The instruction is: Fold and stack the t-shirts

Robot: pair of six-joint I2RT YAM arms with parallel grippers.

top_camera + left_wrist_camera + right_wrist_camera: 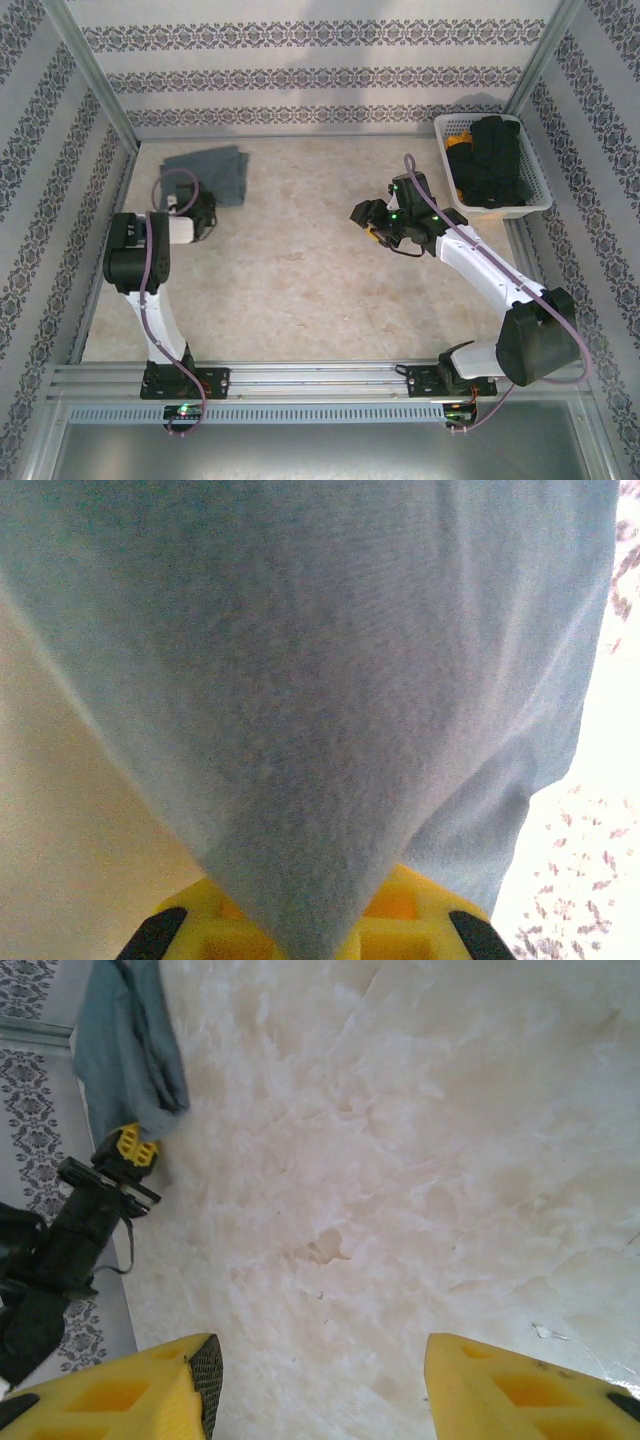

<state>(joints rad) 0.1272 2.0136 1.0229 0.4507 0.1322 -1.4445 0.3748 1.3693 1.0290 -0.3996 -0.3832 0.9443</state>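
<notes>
Patterned wallpaper closes in a pale marbled tabletop [300, 290], and at the upper left of the overhead view a slate-blue t-shirt [212, 170] lies folded into a flat, rough rectangle near the back wall. The left claw [203, 212] is clamped on its near edge, the cloth funnelling between the yellow fingers [415, 925], a pinch that looks meant to drag the folded shirt into place in the back left corner. The right claw [320, 1380] hangs parted and empty over bare surface right of centre, idle and well away from the shirt, while the white basket [540, 205] at upper right holds dark bundles, perhaps more garments.
</notes>
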